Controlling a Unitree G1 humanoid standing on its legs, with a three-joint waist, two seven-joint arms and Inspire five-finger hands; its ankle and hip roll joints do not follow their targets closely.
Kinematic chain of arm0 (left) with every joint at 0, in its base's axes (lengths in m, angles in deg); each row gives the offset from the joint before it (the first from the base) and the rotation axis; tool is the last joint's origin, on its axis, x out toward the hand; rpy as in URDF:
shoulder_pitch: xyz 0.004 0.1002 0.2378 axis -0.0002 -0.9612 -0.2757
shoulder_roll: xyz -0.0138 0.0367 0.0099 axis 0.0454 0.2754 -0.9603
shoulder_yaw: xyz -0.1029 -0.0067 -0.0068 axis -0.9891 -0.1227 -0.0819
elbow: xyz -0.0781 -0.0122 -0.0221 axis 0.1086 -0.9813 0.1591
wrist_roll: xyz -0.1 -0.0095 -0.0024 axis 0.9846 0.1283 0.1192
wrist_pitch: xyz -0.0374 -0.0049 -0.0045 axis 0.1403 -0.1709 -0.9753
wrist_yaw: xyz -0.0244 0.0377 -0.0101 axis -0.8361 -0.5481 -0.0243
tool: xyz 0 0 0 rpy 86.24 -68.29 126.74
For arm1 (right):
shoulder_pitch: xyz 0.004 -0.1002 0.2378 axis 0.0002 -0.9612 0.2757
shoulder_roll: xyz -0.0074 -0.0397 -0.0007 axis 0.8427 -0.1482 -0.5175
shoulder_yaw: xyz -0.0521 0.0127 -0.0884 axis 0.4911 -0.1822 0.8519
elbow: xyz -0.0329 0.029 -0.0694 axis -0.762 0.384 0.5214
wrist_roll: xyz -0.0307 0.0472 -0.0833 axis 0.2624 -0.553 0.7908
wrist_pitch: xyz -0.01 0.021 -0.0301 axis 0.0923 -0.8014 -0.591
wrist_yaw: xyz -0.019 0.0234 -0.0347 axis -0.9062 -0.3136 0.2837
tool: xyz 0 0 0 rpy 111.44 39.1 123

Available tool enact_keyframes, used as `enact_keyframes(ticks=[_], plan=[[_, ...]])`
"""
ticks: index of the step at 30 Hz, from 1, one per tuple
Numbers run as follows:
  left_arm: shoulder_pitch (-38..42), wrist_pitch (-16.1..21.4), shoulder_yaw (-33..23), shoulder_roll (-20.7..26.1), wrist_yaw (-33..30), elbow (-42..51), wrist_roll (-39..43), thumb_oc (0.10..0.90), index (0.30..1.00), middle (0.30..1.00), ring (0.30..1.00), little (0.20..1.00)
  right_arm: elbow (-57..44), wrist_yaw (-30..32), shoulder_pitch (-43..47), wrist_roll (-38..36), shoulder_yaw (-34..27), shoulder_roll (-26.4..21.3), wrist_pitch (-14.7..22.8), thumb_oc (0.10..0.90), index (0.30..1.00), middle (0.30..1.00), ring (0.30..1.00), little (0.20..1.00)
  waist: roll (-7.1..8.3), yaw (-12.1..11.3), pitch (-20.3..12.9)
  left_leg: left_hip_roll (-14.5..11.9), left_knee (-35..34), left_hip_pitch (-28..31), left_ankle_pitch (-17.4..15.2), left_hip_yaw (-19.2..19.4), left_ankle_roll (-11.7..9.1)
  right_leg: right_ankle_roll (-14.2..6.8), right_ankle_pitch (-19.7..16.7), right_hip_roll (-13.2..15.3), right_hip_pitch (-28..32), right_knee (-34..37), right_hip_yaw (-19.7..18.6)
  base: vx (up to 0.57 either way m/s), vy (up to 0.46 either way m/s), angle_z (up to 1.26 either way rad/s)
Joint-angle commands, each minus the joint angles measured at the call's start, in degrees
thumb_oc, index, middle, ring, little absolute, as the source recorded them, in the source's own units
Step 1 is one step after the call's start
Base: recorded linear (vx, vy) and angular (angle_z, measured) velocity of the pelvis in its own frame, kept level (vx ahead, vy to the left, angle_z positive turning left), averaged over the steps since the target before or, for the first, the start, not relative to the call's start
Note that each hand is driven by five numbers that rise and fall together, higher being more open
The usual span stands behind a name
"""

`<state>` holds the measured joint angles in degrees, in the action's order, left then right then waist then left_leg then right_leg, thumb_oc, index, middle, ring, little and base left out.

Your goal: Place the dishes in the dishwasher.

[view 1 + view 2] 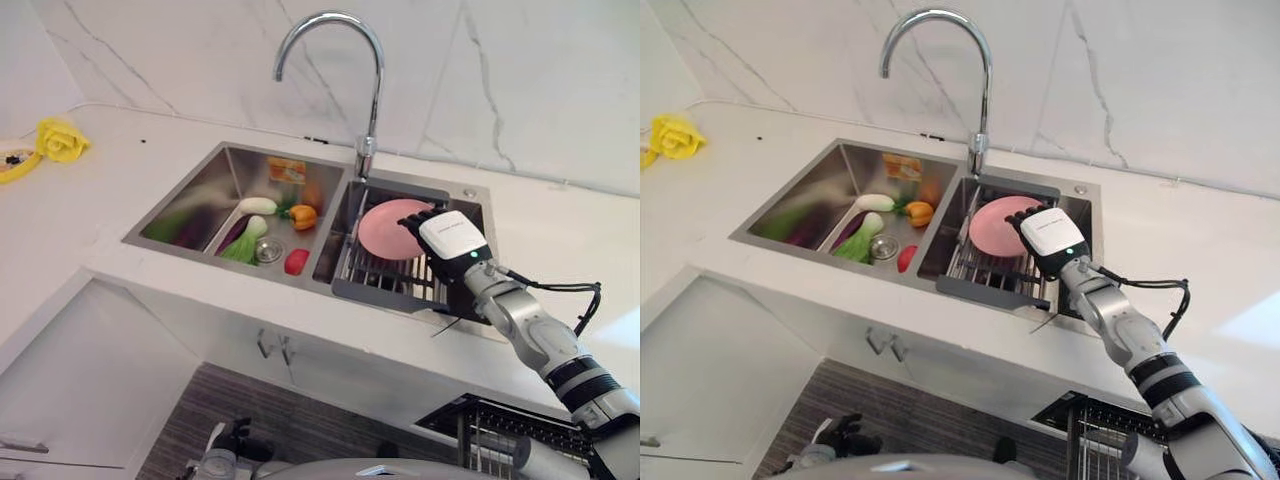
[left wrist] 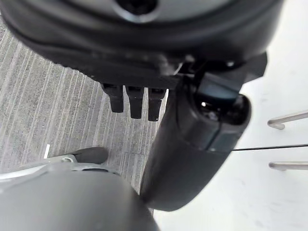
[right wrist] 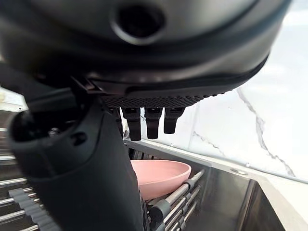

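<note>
Two basins make up the steel sink (image 1: 190, 205) set in the white counter (image 1: 90, 210) — the right one holds a wire rack (image 1: 385, 270), the left one toy vegetables (image 1: 265, 225) near its drain. On the rack rests a pink plate (image 1: 385, 228). Right hand (image 1: 440, 235) hovers over the plate's right edge, fingers straight and apart, gripping nothing — left hand (image 2: 137, 98) hangs low over striped floor, fingers straight.
</note>
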<state>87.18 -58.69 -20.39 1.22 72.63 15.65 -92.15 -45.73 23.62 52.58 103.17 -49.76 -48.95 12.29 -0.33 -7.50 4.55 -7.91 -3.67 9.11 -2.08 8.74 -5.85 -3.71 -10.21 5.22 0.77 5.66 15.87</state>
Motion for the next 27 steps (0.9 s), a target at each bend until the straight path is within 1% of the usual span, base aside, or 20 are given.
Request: enact_keyframes(ticks=[1,6,7,8,10,14,18,21,22,23,24,25,26,27], plan=[[-1.2,0.0,5.4,1.6,-0.9,-4.6,0.5,0.8,0.9,0.9,0.9,0.9,5.0,4.2,9.7,3.3,1.6,1.1,-2.8,0.8,0.9,0.9,0.9,0.9,4.05,-1.6,-0.1,-1.9,-1.3,-4.5,4.2,-2.1,-2.7,-8.0,8.5,7.7,8.7,-0.8,0.3,0.01,0.0,0.04],[-1.1,0.5,6.3,1.4,-1.5,-3.7,1.4,0.8,0.9,0.9,0.9,0.9,10.0,5.5,11.9,4.8,4.5,2.2,-3.9,0.8,0.9,0.9,0.9,0.9,4.01,-2.2,0.0,-1.8,-1.3,-4.8,4.2,-2.3,-2.7,-8.1,8.5,7.7,8.7,-0.7,0.6,0.01,0.003,0.03],[-1.4,0.6,6.8,1.4,-1.6,-3.6,1.6,0.8,0.9,0.9,0.9,0.9,13.3,6.5,12.8,5.3,5.6,3.1,-4.9,0.505,0.458,0.458,0.458,0.458,3.96,-2.6,0.2,-1.8,-1.3,-5.0,4.3,-2.5,-2.7,-8.1,8.4,7.8,8.6,-0.7,0.8,0.01,0.004,0.04],[-1.4,0.6,7.0,1.4,-1.7,-3.6,1.7,0.8,0.9,0.9,0.9,0.9,14.2,7.1,13.0,5.3,5.8,3.3,-5.4,0.4,0.3,0.3,0.3,0.3,3.94,-2.7,0.2,-1.7,-1.3,-5.1,4.3,-2.6,-2.8,-8.1,8.4,7.8,8.6,-0.7,0.9,0.01,0.004,0.05],[-1.4,0.6,7.4,1.6,-1.8,-3.8,1.8,0.8,0.9,0.9,0.9,0.9,17.1,6.9,14.3,6.5,7.5,3.6,-5.9,0.4,0.3,0.3,0.3,0.3,4.05,-3.0,0.2,-1.6,-1.3,-5.3,4.3,-2.9,-2.8,-8.1,8.3,7.8,8.5,-0.7,1.1,0.01,0.003,0.14],[-1.4,0.7,7.4,1.4,-2.3,-4.1,1.6,0.8,0.9,0.9,0.9,0.9,17.1,9.7,14.2,7.3,6.3,3.5,-7.5,0.4,0.3,0.3,0.3,0.3,3.93,-3.1,0.1,-1.6,-1.3,-5.4,4.3,-3.3,-2.7,-8.1,8.4,7.9,8.7,-0.7,1.4,0.01,0.007,0.07],[-1.3,0.8,7.1,1.5,-2.5,-4.3,1.5,0.8,0.9,0.9,0.9,0.9,15.8,10.0,14.0,7.4,5.4,2.8,-7.7,0.4,0.3,0.3,0.3,0.3,3.93,-3.0,0.0,-1.6,-1.3,-5.4,4.3,-3.4,-2.8,-8.2,8.3,8.1,8.8,-0.7,1.6,0.0,0.001,0.01],[-1.2,0.9,6.2,1.5,-3.1,-4.0,0.5,0.8,0.9,0.9,0.9,0.9,5.9,13.7,11.3,7.0,-0.4,-0.8,-8.0,0.4,0.3,0.3,0.3,0.3,3.61,-2.3,-0.1,-1.6,-1.3,-5.2,4.3,-3.2,-2.8,-8.3,8.4,8.2,8.9,-0.7,1.5,0.0,-0.001,0.03],[-1.2,0.9,6.3,1.5,-3.1,-4.1,0.5,0.8,0.9,0.9,0.9,0.9,5.5,13.5,10.9,7.1,-0.7,-0.9,-8.0,0.4,0.3,0.3,0.3,0.3,3.62,-2.4,-0.1,-1.6,-1.3,-5.2,4.3,-3.2,-2.8,-8.3,8.5,8.2,8.9,-0.7,1.6,-0.01,-0.014,0.06],[-1.2,0.8,5.9,1.6,-3.4,-4.0,-0.2,0.8,0.9,0.9,0.9,0.9,-0.1,14.6,9.8,6.6,-4.0,-2.6,-7.7,0.4,0.3,0.3,0.3,0.3,3.43,-1.8,-0.1,-1.6,-1.3,-5.2,4.4,-3.1,-2.9,-8.2,8.5,8.2,8.9,-0.7,1.5,0.0,0.0,0.0],[-1.2,0.8,6.0,1.6,-3.4,-4.0,-0.3,0.8,0.9,0.9,0.9,0.9,-0.7,14.3,9.3,6.7,-4.5,-2.8,-7.7,0.4,0.3,0.3,0.3,0.3,3.43,-1.9,-0.1,-1.6,-1.3,-5.2,4.4,-3.2,-2.9,-8.2,8.5,8.2,8.9,-0.7,1.6,0.0,0.0,0.0],[-1.2,0.8,5.8,1.5,-3.4,-3.8,-0.6,0.8,0.9,0.9,0.9,0.9,-3.4,14.6,7.9,6.5,-6.5,-3.7,-7.4,0.4,0.3,0.3,0.3,0.3,3.28,-1.7,-0.1,-1.6,-1.3,-5.2,4.4,-3.1,-3.0,-8.2,8.6,8.2,8.9,-0.7,1.6,0.0,0.0,0.0],[-1.2,0.8,5.8,1.5,-3.4,-3.8,-0.6,0.8,0.9,0.9,0.9,0.9,-3.4,14.6,7.9,6.5,-6.5,-3.7,-7.4,0.4,0.3,0.3,0.3,0.3,3.28,-1.7,-0.1,-1.6,-1.3,-5.2,4.4,-3.1,-3.0,-8.2,8.6,8.2,8.9,-0.7,1.6,0.0,0.0,0.0],[-1.2,0.9,5.5,1.6,-3.5,-3.6,-1.4,0.8,0.9,0.9,0.9,0.9,-9.0,15.6,5.4,5.7,-10.6,-4.8,-6.8,0.4,0.3,0.3,0.3,0.3,2.99,-1.2,-0.1,-1.7,-1.3,-5.2,4.5,-3.0,-3.2,-8.2,8.6,8.2,9.1,-0.7,1.8,0.0,0.0,0.0]])
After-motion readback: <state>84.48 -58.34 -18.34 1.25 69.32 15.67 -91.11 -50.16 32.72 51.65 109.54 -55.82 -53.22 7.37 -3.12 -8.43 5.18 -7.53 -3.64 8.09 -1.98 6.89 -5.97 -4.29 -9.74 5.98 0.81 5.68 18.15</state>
